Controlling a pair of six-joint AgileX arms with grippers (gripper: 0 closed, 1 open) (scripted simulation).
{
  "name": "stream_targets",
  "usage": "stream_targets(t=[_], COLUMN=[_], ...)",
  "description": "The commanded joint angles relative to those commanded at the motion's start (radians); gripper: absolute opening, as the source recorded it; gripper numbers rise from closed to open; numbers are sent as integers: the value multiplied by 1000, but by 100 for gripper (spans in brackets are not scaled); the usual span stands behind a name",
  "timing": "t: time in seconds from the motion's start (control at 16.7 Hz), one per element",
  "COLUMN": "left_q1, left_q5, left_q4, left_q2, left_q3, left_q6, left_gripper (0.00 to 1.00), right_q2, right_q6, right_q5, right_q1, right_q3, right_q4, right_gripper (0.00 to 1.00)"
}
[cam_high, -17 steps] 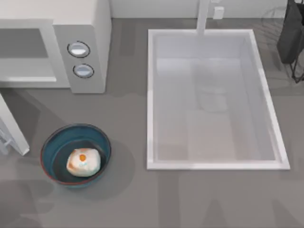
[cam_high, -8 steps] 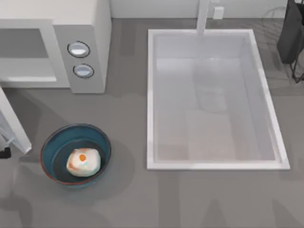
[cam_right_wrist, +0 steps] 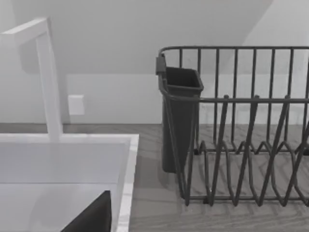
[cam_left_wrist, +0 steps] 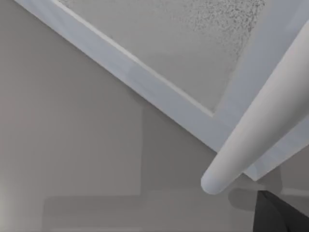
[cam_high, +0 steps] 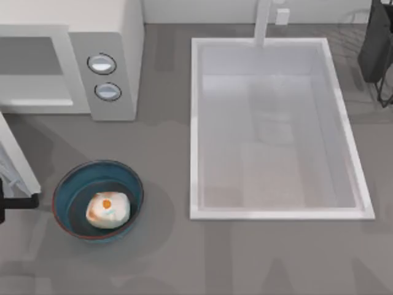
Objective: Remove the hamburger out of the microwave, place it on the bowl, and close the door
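The hamburger is seen lying inside the bowl, near the front left of the table, so the placing step is judged done and only the closing remains. Just beside the bowl's left rim, the left gripper is found at the top view's left edge, by the free end of the door; whether its fingers are spread or closed cannot be told. The door is swung outward from the microwave, whose grey cavity is left exposed, and the gripper's placing there is judged to suit a push on the panel. In the left wrist view the door's framed window and its handle bar are met close up. Farther right the sink is set, and beyond it a dark dish rack.
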State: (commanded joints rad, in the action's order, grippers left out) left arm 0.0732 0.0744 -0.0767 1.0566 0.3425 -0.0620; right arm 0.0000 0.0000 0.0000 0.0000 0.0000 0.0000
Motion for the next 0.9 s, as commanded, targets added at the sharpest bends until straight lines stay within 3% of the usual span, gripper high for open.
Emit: stream_targets(t=[0.24,0.66,0.9], left_q1=[0,-27,-36], left_q5=[2,-14,-20], left_q4=[19,159,207], left_q2=[44,416,512], left_q3=[33,238,305], left_q6=[1,15,21], left_gripper=[0,0,0], right_q2=[0,0,0], right_q6=[0,0,0], right_q5=[0,0,0], right_q1=[0,0,0], right_q3=[0,0,0], right_q4=[0,0,0], right_gripper=[100,100,100])
